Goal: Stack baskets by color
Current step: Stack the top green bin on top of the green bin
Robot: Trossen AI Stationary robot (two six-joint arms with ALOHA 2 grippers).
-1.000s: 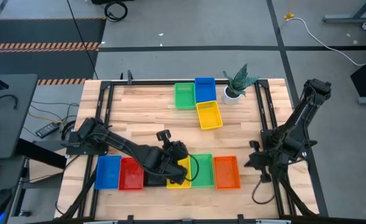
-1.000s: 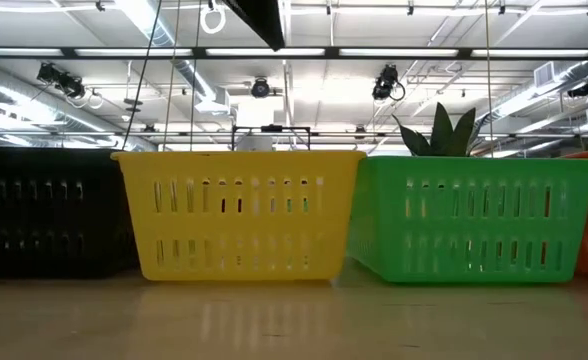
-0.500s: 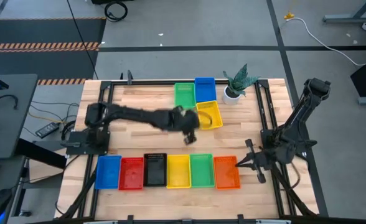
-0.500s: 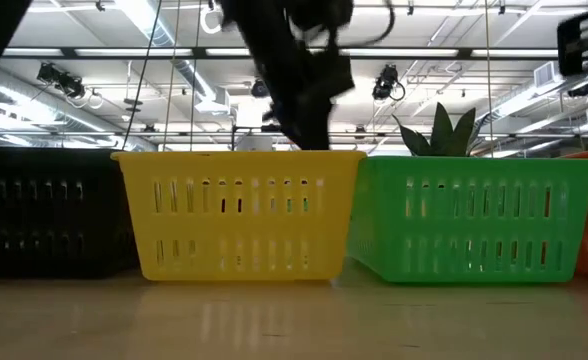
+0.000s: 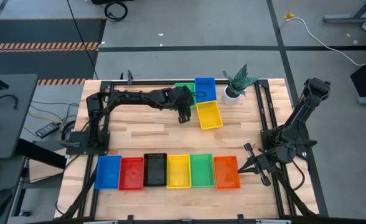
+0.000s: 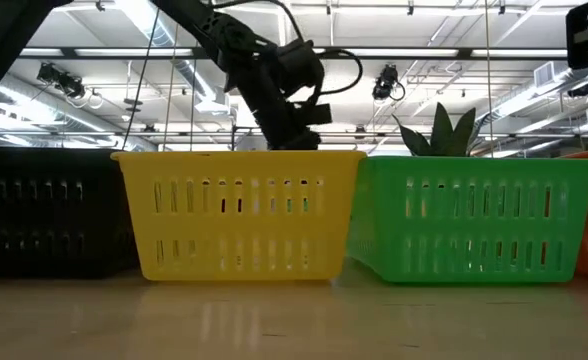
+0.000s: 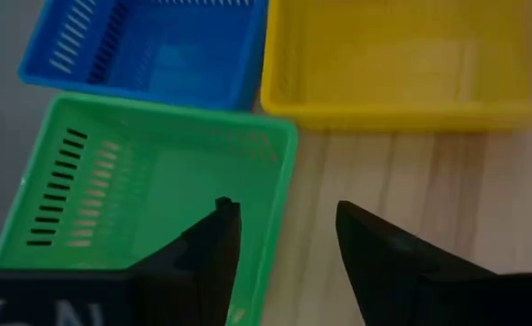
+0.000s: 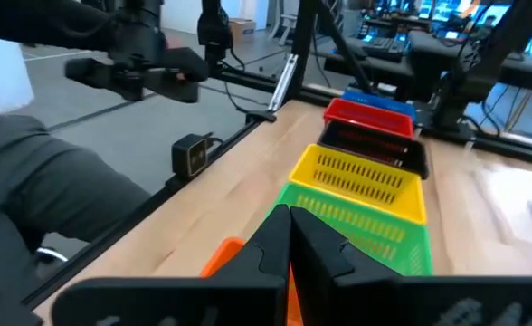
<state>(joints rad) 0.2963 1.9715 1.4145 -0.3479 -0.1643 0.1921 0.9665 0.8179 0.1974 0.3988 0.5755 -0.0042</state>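
High view: wood table [image 5: 139, 134], grey floor [image 5: 189, 59].

I see a desk [image 5: 145, 134] of pale wood planks, smooth with a light sheen. The baskets are glossy moulded plastic with slotted walls: the yellow one [image 6: 238, 213] and green one [image 6: 474, 215] at my near row gleam. At twelve o'clock, my left claw [image 7: 284, 254] looks matt black plastic.

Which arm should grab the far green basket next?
Left. The left gripper hangs open right over the far green basket's rim. The right gripper sits shut near the orange basket in the near row, across the table.
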